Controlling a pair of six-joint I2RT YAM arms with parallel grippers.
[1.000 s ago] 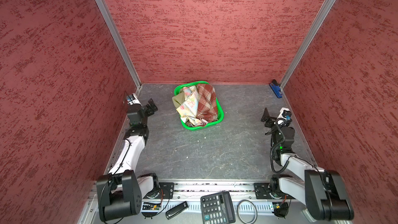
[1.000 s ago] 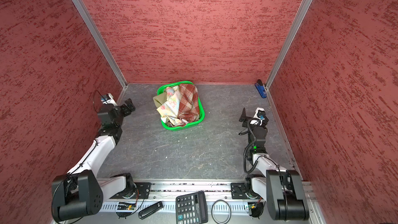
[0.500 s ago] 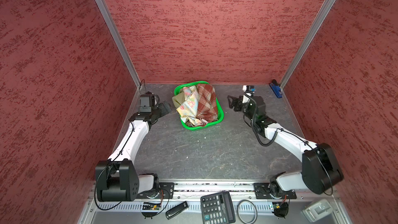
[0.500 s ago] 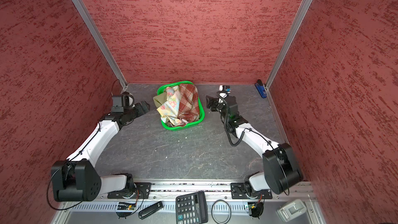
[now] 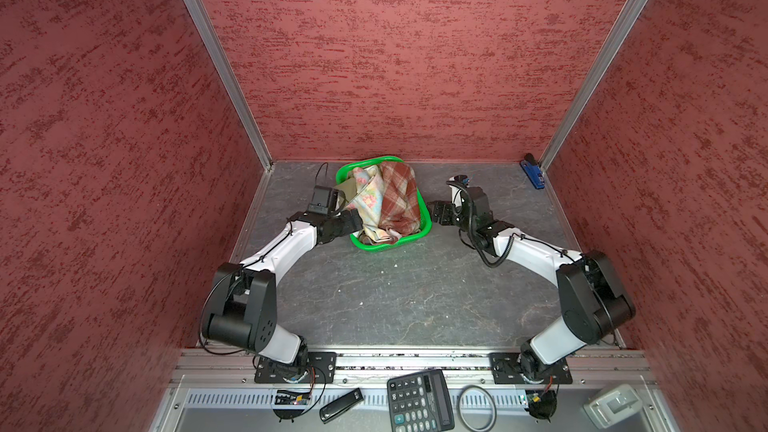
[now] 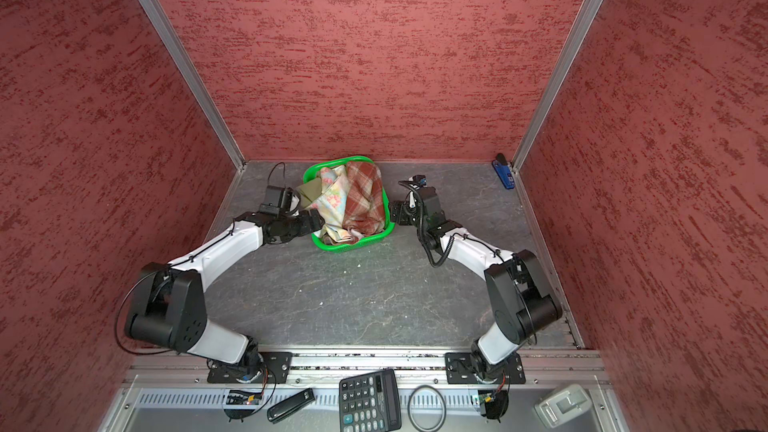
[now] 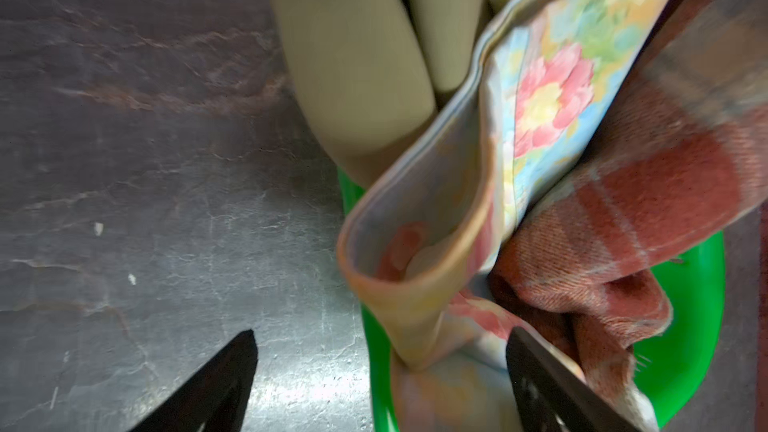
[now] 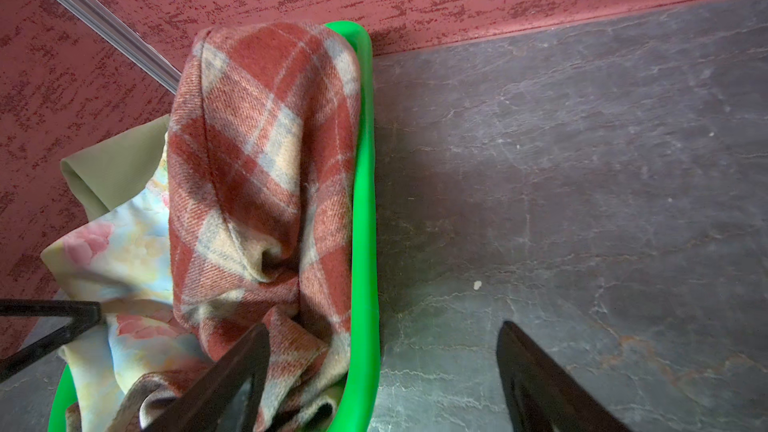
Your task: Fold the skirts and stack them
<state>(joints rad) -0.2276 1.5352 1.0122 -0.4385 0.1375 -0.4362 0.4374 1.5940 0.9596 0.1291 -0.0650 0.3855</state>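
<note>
Three skirts lie bunched in a green basket (image 5: 390,245) at the back of the table: red-brown plaid (image 5: 399,197), pastel floral (image 5: 370,201) and olive (image 5: 347,189). My left gripper (image 5: 355,220) is open at the basket's left side. In the left wrist view it (image 7: 381,332) straddles the rim, one finger over the table and one over the floral skirt (image 7: 540,105). My right gripper (image 5: 432,211) is open at the basket's right side. In the right wrist view it (image 8: 383,325) straddles the rim (image 8: 365,201), with one finger over the plaid skirt (image 8: 257,160). Neither holds anything.
A blue stapler (image 5: 533,174) lies in the back right corner. Red walls close in the table on three sides. On the front ledge sit a calculator (image 5: 419,401), a black stick (image 5: 340,400), a ring (image 5: 477,407) and a grey box (image 5: 615,405).
Both arms have swung in from the table's side edges to the basket. Each gripper now straddles the basket's rim, with its jaws slightly narrower than before.
</note>
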